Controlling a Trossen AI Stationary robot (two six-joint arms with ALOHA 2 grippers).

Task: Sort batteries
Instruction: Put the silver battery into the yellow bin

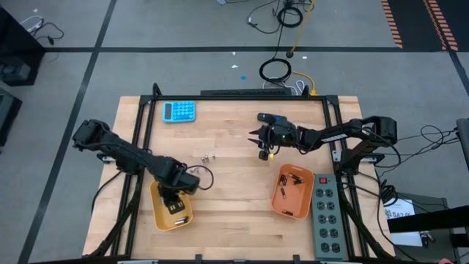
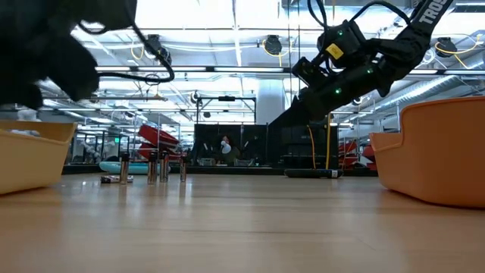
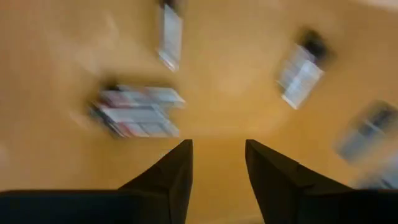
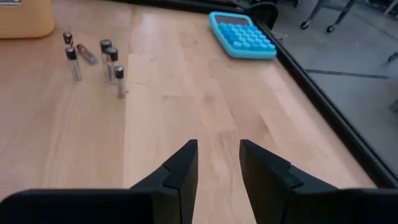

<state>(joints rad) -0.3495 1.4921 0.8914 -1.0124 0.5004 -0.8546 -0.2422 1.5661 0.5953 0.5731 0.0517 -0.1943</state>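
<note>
- Bench (image 1: pixel 234 220): pale wood planks, smooth, w/ dark metal frame.
- Batteries (image 4: pixel 93 59): small silvery cylinders w/ dark caps, most upright, one lying, mid-bench; more in left tray (image 1: pixel 163 216), blurred, approx. five.
- Trays: orange plastic, rounded rims; right tray (image 1: pixel 282 205).
- Left pincer (image 3: pixel 217 165) over left tray, fingers spread, empty.
- Right pincer (image 4: pixel 217 162) above bench, narrow gap, pinching nothing.

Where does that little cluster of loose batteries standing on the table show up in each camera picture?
High view: the loose batteries sit mid-table, between the two arms.
Low view: they stand at left, beside the yellow tray.
Left wrist view: not in it; it shows only the tray's inside.
Right wrist view: they stand far from the end effector.
Shared landmark: the blue calculator, also in the right wrist view.
</note>
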